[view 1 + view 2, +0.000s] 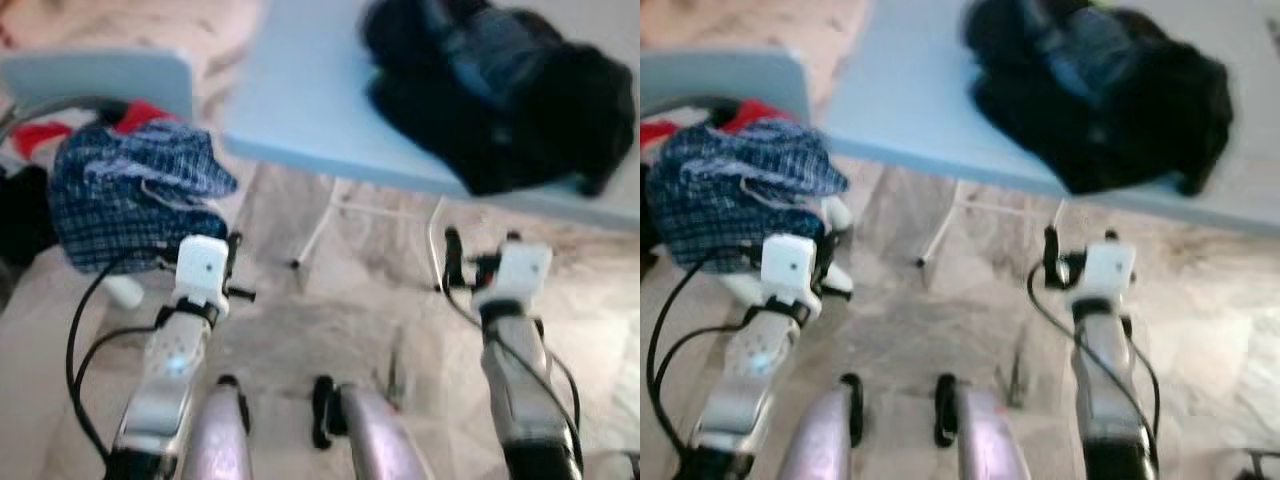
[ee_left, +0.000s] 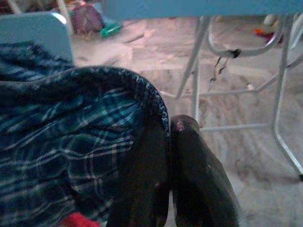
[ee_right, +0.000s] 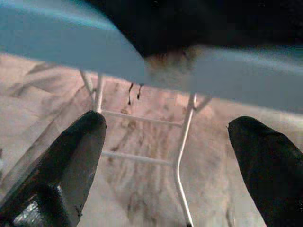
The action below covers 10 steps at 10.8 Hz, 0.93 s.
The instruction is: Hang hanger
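Observation:
A blue plaid shirt (image 1: 135, 195) bunches at the left, just ahead of my left gripper (image 1: 232, 265). In the left wrist view that gripper (image 2: 169, 125) is shut, and the shirt's hem (image 2: 158, 104) runs down into the seam between its fingers. A white rounded piece (image 1: 125, 291), perhaps a hanger end, pokes out below the shirt; I cannot tell for sure. My right gripper (image 1: 482, 250) is raised in front of the blue table's edge and is open and empty. In the right wrist view its fingers (image 3: 71, 151) stand wide apart.
A light blue table (image 1: 300, 90) carries a pile of black clothes (image 1: 500, 80). Its thin metal legs (image 1: 315, 235) stand on the stone floor between my arms. A blue chair back (image 1: 100, 80) and red cloth (image 1: 140, 112) lie behind the shirt.

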{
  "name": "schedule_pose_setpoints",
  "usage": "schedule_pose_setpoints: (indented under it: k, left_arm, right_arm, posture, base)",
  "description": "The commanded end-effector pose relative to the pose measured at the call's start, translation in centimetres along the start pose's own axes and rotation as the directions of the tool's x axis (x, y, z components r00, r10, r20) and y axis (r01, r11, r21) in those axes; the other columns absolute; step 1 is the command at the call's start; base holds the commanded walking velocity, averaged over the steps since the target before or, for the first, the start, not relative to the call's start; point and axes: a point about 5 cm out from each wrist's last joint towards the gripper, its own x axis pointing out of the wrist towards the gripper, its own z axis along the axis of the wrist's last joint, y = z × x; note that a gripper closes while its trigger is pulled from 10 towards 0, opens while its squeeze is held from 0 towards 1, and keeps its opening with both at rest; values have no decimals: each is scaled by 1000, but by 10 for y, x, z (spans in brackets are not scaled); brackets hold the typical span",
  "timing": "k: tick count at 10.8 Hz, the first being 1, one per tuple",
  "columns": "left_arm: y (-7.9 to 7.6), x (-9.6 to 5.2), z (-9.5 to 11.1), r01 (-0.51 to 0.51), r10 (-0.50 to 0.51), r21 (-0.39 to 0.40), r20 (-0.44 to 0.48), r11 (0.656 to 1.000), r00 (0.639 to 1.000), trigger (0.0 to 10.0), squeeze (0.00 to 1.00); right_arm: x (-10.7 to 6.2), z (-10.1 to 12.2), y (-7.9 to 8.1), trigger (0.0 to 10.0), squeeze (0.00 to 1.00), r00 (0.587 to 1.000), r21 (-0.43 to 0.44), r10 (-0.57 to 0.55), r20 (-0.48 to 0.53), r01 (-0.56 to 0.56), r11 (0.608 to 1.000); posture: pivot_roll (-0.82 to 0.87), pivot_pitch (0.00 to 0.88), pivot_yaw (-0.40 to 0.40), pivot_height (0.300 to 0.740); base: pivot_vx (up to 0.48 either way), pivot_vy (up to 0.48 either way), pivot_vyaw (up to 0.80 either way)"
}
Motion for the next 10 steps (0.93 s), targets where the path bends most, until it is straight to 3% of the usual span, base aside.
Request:
schedule_pose_setpoints:
  k: [1, 2, 4, 5, 7, 8, 10]
  left_arm:
    - [3, -7, -6, -9, 10, 29, -29, 1000, 1000, 10000, 0]
    - [4, -13, -11, -8, 10, 34, -47, 999, 999, 10000, 0]
    - [11, -47, -27, -25, 29, 36, -110, 999, 994, 10000, 0]
    - [11, -51, -29, -34, 37, 30, -119, 999, 992, 10000, 0]
    - [0, -42, -26, -14, 15, 15, -97, 1000, 995, 10000, 0]
    - [-4, -27, -23, -2, 2, -1, -75, 1000, 997, 10000, 0]
    - [-6, -9, -23, 16, -15, 12, -56, 1000, 998, 10000, 0]
  right_arm:
    - [-4, -2, 1, 10000, 0, 1000, 2, 8, -15, -8, 1000]
    - [-11, -4, -1, 10000, 0, 1000, 6, 6, -27, -6, 1000]
    - [-47, -16, -12, 10000, 0, 994, -8, 20, -110, -21, 1000]
    - [-54, -19, -15, 10000, 0, 991, -19, 31, -134, -34, 999]
    - [-42, -19, -15, 10000, 0, 992, -23, 28, -126, -31, 999]
    - [-23, -17, -6, 10000, 0, 995, 2, 24, -92, -24, 1000]
    - [-7, -15, 2, 10000, 0, 998, 26, 14, -68, -13, 1000]
  posture:
    - [5, 292, -87, 740]
    - [3, 292, -87, 740]
    - [3, 299, -87, 740]
    - [-2, 302, -88, 740]
    - [-10, 253, -74, 740]
    - [-10, 199, -57, 740]
    - [-9, 118, -34, 740]
  base:
    - [0, 0, 0]
    - [0, 0, 0]
    - [0, 0, 0]
    - [0, 0, 0]
    - [0, 0, 0]
    - [0, 0, 0]
    - [0, 0, 0]
